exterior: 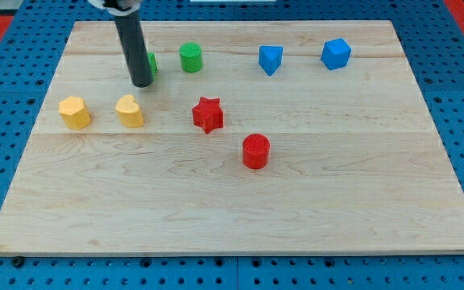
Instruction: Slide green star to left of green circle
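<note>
Hand: none fitted, so no open or closed state; my tip sits at far left of the surface, touching or just in front of the green star, mostly hidden behind the rod. Green circle just right of it. Blue blocks far right, yellow heart and red star nearer.

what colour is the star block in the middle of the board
Red; the red star shows clearly in the camera view.

One camera looks steeply down from the near side onto the whole wooden board.
</note>
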Motion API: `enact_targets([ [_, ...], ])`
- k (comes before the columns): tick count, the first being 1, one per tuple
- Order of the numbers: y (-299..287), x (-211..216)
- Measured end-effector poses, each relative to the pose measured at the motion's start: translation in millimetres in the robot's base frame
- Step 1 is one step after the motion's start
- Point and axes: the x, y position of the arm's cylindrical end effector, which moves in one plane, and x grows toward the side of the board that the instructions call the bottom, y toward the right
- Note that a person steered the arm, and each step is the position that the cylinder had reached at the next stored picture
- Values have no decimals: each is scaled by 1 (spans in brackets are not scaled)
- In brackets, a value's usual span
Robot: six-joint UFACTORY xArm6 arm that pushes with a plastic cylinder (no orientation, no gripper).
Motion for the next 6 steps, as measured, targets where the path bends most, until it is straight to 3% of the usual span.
enact_targets([
  [1,-31,0],
  [2,-108,-8],
  [3,-108,-60],
  [4,-30,-101],
  [5,43,-110],
  [6,60,-103],
])
